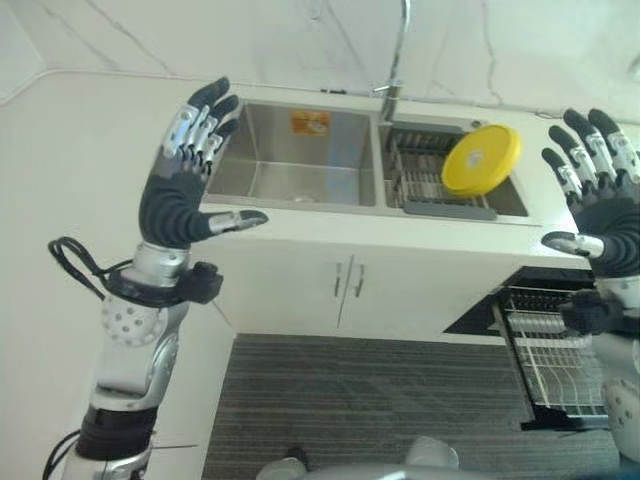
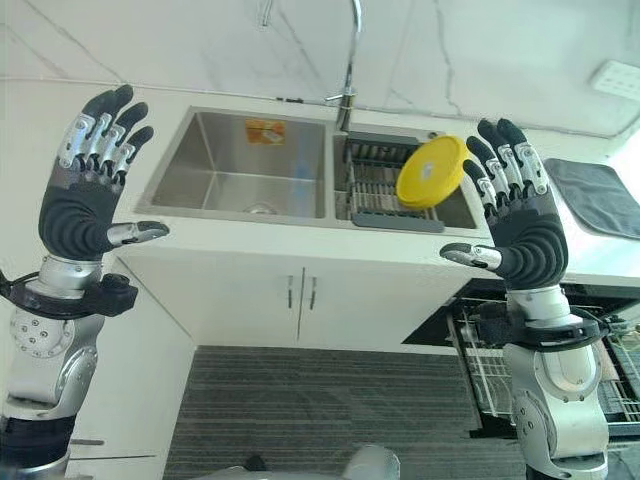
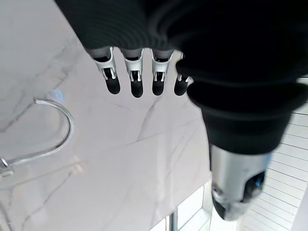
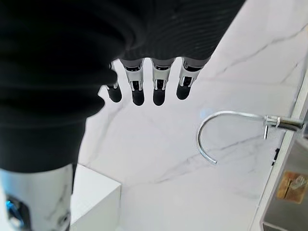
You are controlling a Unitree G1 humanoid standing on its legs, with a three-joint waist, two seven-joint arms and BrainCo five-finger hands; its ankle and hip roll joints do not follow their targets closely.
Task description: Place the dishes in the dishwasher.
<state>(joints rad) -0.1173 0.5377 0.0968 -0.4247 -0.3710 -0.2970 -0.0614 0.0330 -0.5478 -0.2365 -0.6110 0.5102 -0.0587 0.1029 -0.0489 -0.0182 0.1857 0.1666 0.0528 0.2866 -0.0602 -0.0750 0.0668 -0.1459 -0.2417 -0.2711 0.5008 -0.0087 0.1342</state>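
Note:
A yellow plate leans upright in the dark dish rack set in the right basin of the steel sink. My left hand is raised in front of the left basin of the sink, fingers straight, holding nothing. My right hand is raised to the right of the plate, open and empty as well. Below it, the dishwasher's wire rack is pulled out under the counter. Both hands stand apart from the plate.
A curved chrome faucet rises behind the sink divider. A dark mat lies on the counter at the far right. White cabinet doors sit below the sink, with a grey ribbed floor mat in front.

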